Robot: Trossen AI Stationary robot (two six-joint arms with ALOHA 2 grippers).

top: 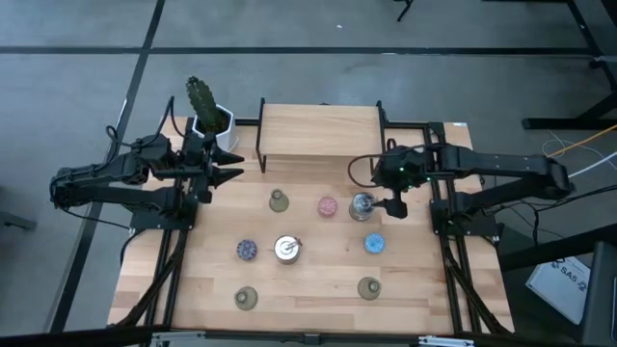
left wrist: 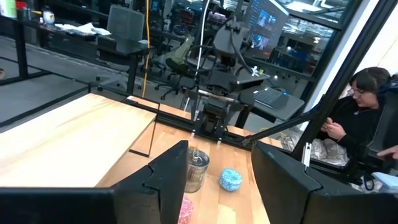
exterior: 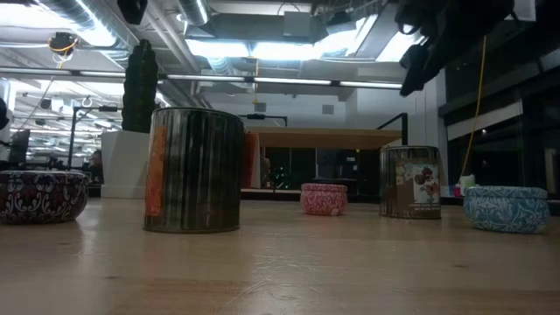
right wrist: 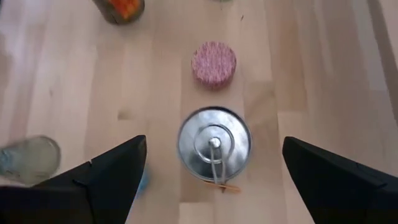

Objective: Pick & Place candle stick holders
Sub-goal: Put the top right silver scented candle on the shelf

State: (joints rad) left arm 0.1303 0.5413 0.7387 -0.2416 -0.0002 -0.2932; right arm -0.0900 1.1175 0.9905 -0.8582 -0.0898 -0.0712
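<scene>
High view has the candle stick holders spread over my light wooden table [top: 318, 289]: a shiny silvery-glass cup [top: 362, 204] sits right of centre, with a round pink speckled holder [top: 328, 206] just beside it and a round blue patterned holder [top: 374, 243] near it toward the front edge. A second silvery cup [top: 286, 249] stands mid-table next to a dark speckled round holder [top: 247, 250], and three olive-green flared holders sit at [top: 279, 200], [top: 246, 299] and [top: 369, 287]. My right gripper [top: 393, 204] hangs just beside the first silvery cup; from the right wrist view the cup [right wrist: 214, 146] is centred between the two dark fingers [right wrist: 112, 171], which are spread wide and holding nothing, with the pink holder [right wrist: 214, 63] just beyond it. My left gripper [top: 229, 166] waits over the table's left edge, near a white pot with a green cactus [top: 207, 114], fingers [left wrist: 168, 180] partly apart and empty. A raised wooden shelf [top: 318, 133] sits at the back. Left wrist view catches a seated person [left wrist: 357, 118] beyond the table.
</scene>
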